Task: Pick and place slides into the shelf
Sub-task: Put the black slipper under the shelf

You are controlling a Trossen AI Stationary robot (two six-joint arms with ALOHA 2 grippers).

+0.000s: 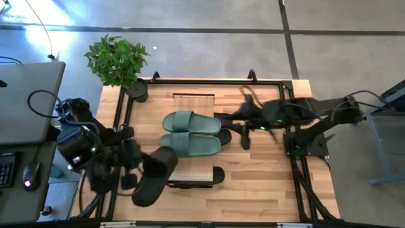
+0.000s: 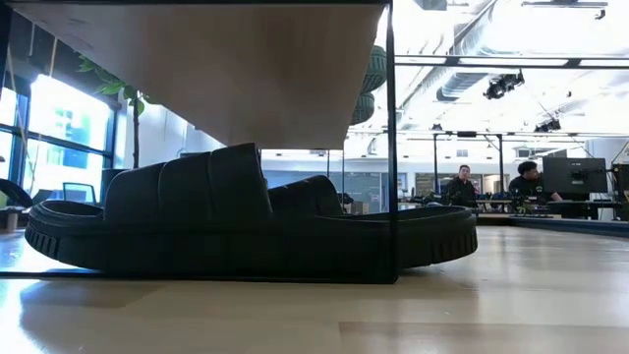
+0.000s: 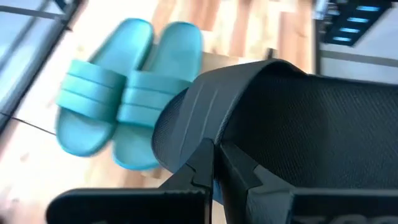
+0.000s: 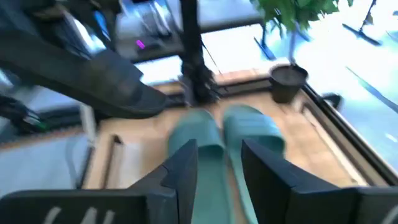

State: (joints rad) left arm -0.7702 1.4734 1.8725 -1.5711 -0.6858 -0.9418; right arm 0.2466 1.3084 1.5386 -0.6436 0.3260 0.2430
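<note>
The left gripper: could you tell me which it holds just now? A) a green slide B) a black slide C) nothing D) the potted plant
B: in the left wrist view the left gripper is clamped on the rim of a black slide, while the green slides lie on the shelf.

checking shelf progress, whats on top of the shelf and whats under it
On the shelf top sits the sage green pair, side by side. Under it, a black slide lies on the table. The left gripper holds another black slide beside it. The plank hides the rest.
</note>
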